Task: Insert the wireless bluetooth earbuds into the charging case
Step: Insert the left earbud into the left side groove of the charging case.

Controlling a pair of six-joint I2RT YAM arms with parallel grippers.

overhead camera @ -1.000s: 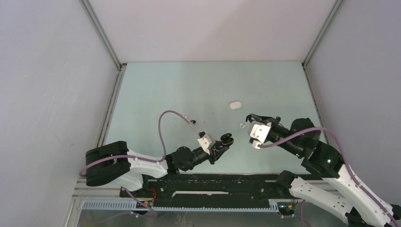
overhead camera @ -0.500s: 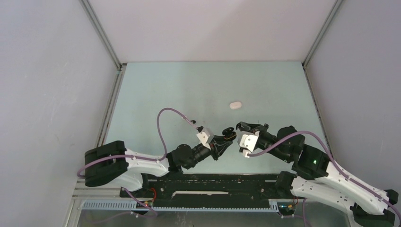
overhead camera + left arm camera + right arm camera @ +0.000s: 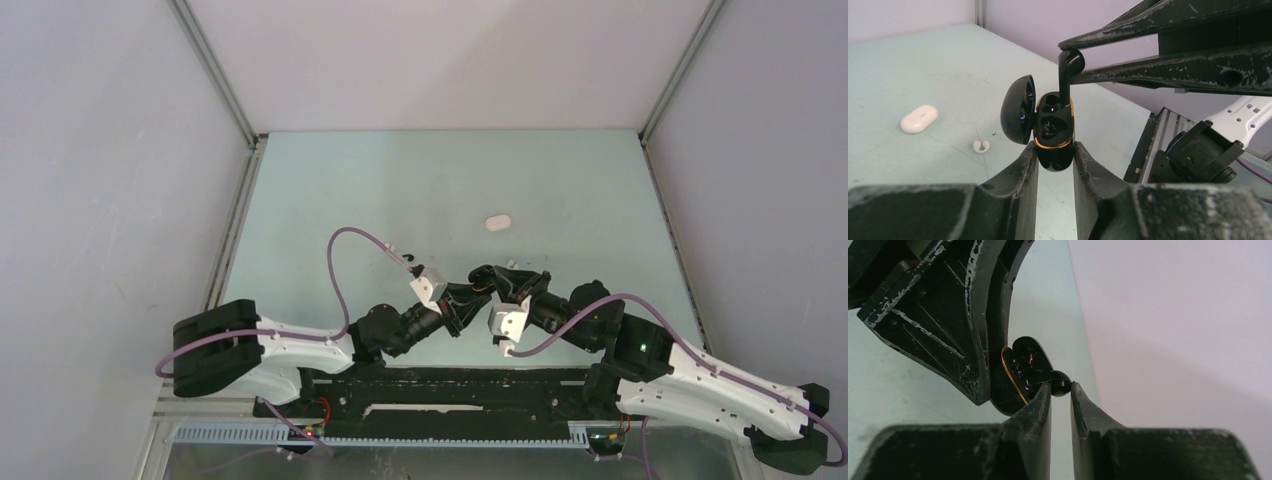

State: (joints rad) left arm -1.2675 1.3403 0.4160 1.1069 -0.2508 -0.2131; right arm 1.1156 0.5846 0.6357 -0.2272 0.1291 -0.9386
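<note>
Right now the left pincer (image 3: 1054, 150) is clamped on the lower body of the case (image 3: 1053, 127), a glossy black pebble with a gold rim. It holds the case upright between its fingers, with the lid swung open to that pincer's left. Just above the case hangs the bud (image 3: 1066, 67), black and stem-down, its tip at the mouth of the upper socket. Whether the tip is inside the socket cannot be told. The right pincer (image 3: 1061, 391) reaches in from the left pincer's right and is closed on the bud's round head. Beyond the left pincer and to its left, a white bud (image 3: 980, 146) lies on the table (image 3: 923, 65), with a white case (image 3: 919, 118) farther off.

The seating push looks like the risky part. If the stem sits slightly off the socket's line, it would likely catch on the gold rim, and the push would then go into the case rather than the socket. The case is smooth and held only low down, so it could tip or slide out between the left pincer's fingers. The bud's head is round, so it may swivel in the right pincer's grip and jam at an angle. Letting go before the bud seats would probably drop it to the table below. A sideways drift toward the lid could push it further open.
</note>
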